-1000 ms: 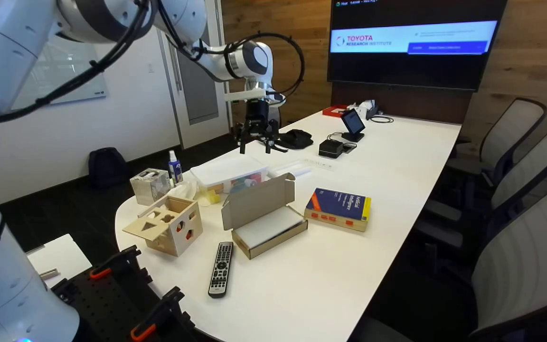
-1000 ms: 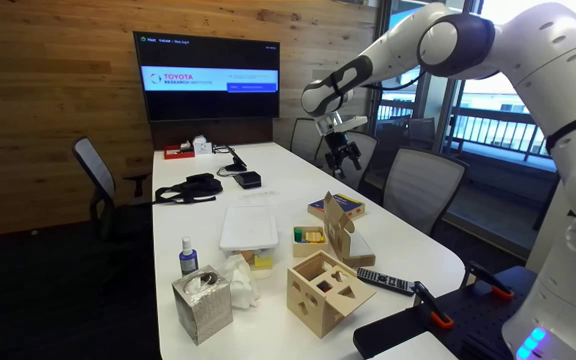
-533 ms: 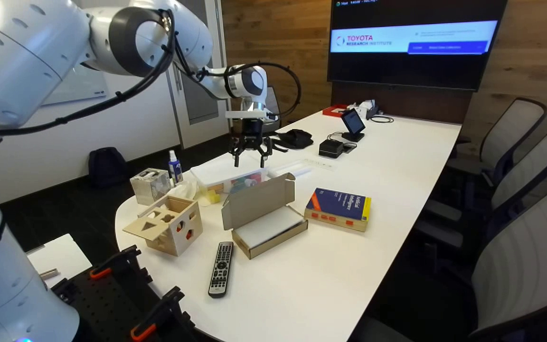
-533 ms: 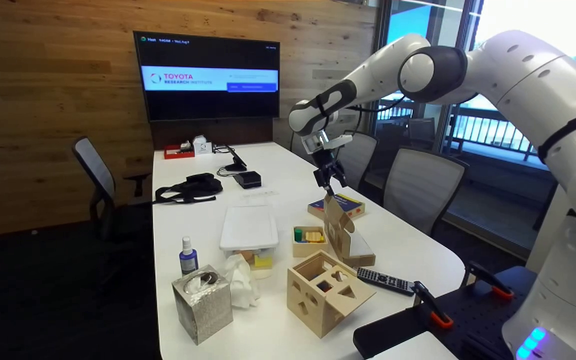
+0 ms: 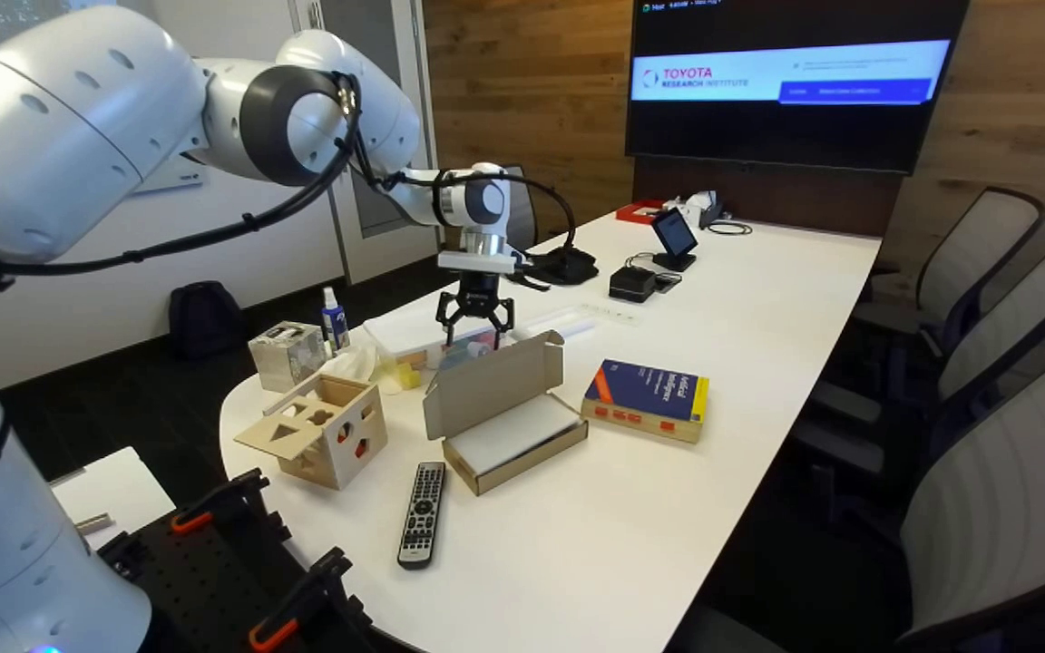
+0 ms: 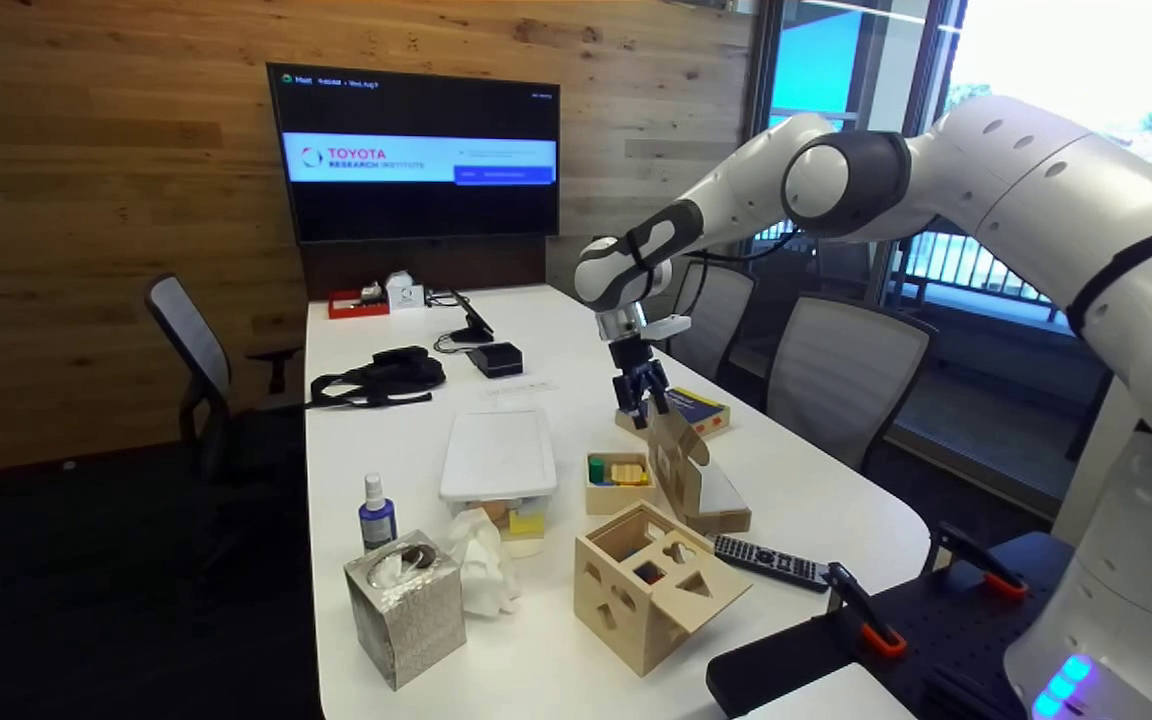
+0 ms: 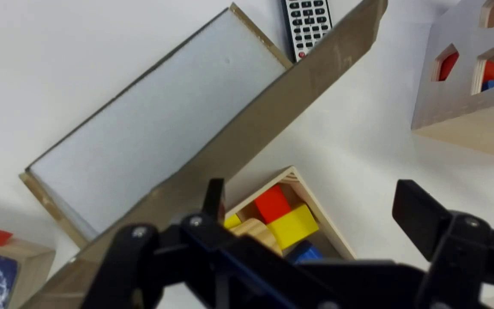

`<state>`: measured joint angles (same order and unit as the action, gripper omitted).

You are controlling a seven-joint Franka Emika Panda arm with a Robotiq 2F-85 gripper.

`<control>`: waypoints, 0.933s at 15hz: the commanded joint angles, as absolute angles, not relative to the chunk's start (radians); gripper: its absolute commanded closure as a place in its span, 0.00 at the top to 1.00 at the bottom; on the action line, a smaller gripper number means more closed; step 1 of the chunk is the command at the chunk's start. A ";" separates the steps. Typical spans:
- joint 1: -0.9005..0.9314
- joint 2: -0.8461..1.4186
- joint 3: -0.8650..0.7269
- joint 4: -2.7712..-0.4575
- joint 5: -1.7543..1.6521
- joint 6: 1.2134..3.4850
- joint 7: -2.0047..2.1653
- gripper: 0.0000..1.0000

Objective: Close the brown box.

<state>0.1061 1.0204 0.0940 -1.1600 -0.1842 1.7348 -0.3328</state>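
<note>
Descending over the last second, the black two-fingered end effector [image 5: 473,340] had come, in an exterior view, to the outer side of the raised brown flap lid [image 5: 493,385] of the tan rectangular cardboard box [image 5: 532,456]. That box sat open on the white table [image 5: 631,526] and had not shifted. The lower position probably meant the reach was nearly done and a push on the lid would be called for next; closing had not begun. The lid stood almost upright, leaning slightly away from the shallow base, where a flat white slab [image 5: 512,433] lay.

In an exterior view, the end effector hung close to the lid's top edge, and a small pale wooden tray [image 6: 620,501] of coloured blocks [image 6: 626,473] stood just beside the box, on the lid's outer side.

In the wrist view, the fingers [image 7: 418,214] were spread wide and gripped nothing. One overlapped the lid there; whether the two touched could not be told.
</note>
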 commanded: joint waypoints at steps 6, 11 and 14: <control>0.033 1.120 0.109 -1.115 -0.113 1.792 -0.417 1.00; 0.041 1.120 0.069 -1.138 -0.136 1.832 -0.327 1.00; 0.049 1.120 0.041 -1.144 -0.143 1.864 -0.252 1.00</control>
<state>0.0294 1.1208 0.0737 -1.1470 -0.1342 1.8348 -0.3261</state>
